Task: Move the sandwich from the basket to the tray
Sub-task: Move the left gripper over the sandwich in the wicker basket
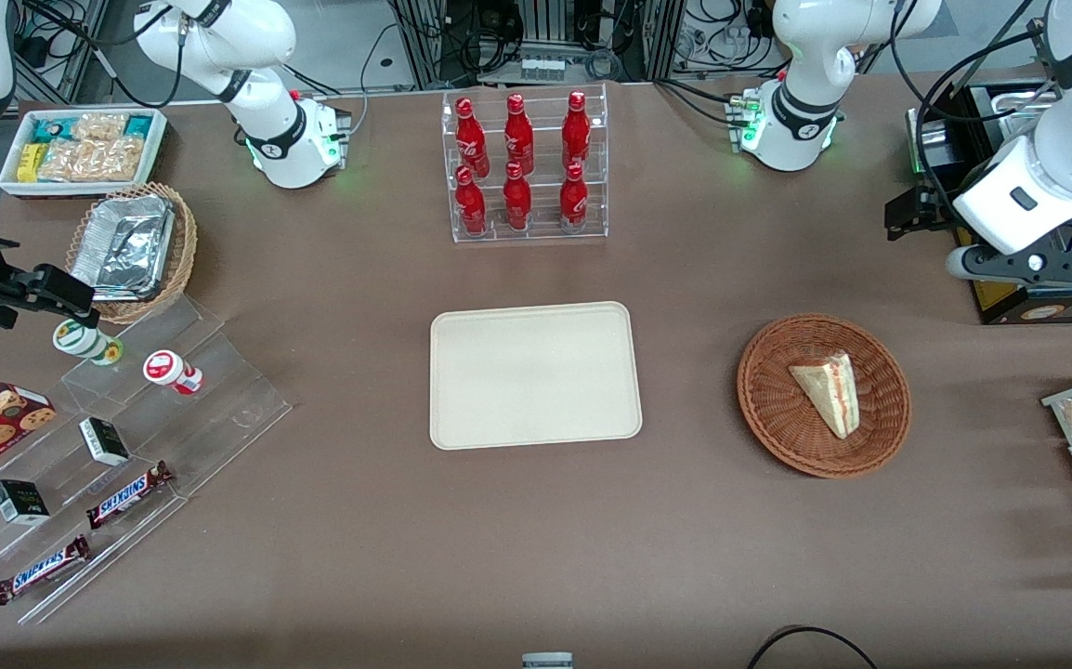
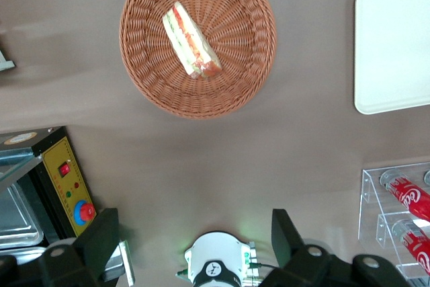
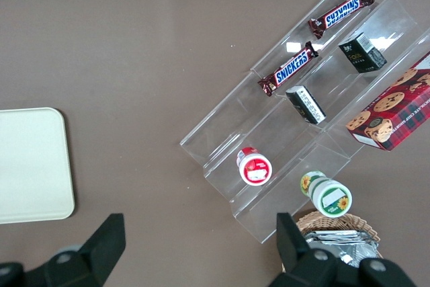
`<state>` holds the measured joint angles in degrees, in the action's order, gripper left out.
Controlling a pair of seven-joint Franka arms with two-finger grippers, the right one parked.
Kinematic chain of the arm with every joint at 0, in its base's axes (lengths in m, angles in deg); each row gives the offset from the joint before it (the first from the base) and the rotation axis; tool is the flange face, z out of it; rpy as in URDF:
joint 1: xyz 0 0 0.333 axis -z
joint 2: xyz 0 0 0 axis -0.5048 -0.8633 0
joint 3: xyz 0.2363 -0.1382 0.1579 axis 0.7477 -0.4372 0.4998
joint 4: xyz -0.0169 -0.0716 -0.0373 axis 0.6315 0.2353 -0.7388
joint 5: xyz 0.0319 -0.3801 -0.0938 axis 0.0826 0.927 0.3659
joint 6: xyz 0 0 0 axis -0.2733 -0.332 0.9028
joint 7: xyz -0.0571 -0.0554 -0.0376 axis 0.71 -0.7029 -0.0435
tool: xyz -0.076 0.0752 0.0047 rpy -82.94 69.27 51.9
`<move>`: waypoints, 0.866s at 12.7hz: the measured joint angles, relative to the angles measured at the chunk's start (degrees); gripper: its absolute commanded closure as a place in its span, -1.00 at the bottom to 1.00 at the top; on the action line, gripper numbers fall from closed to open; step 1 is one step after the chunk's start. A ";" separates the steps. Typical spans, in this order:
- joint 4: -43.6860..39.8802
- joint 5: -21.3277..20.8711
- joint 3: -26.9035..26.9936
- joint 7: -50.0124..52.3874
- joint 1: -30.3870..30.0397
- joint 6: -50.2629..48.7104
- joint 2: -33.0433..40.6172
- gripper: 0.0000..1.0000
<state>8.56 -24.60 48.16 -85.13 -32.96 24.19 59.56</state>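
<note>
- The sandwich (image 1: 829,390) lies on its side in the basket (image 1: 768,400), its striped cut edge facing the working arm's end of the table and its narrow tip pointing toward the front camera.
- The gripper (image 2: 191,247) hangs high above the table, farther from the front camera than the basket, fingers (image 2: 101,236) spread wide and holding nothing.
- The tray (image 1: 536,374) sits bare at mid-table, well apart from the basket, with a rack of red bottles (image 1: 522,163) farther from the camera than it.
- Judged from here, the job has not begun: the descent, the grip and the carry all lie ahead.
- Risk one: a wedge is an awkward thing to pinch. Jaws closing across the sloping faces could squeeze it out sideways, or crush soft bread and push the filling out.
- Risk two: fingers coming down too close to the woven rim could snag it, and a light basket may tip or lift with the arm.
- Risk three: a loose hold could drop the sandwich on the bare table between basket and tray.
</note>
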 measured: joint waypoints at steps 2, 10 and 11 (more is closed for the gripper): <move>-0.16 0.00 0.06 -0.01 0.00 -0.04 0.06 -1.00; 8.59 0.00 1.28 -0.10 -0.09 8.74 -0.08 -1.00; 11.23 0.00 1.32 -0.10 -0.10 12.05 -0.20 -1.00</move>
<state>19.80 -24.60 49.48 -85.23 -33.06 36.23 59.36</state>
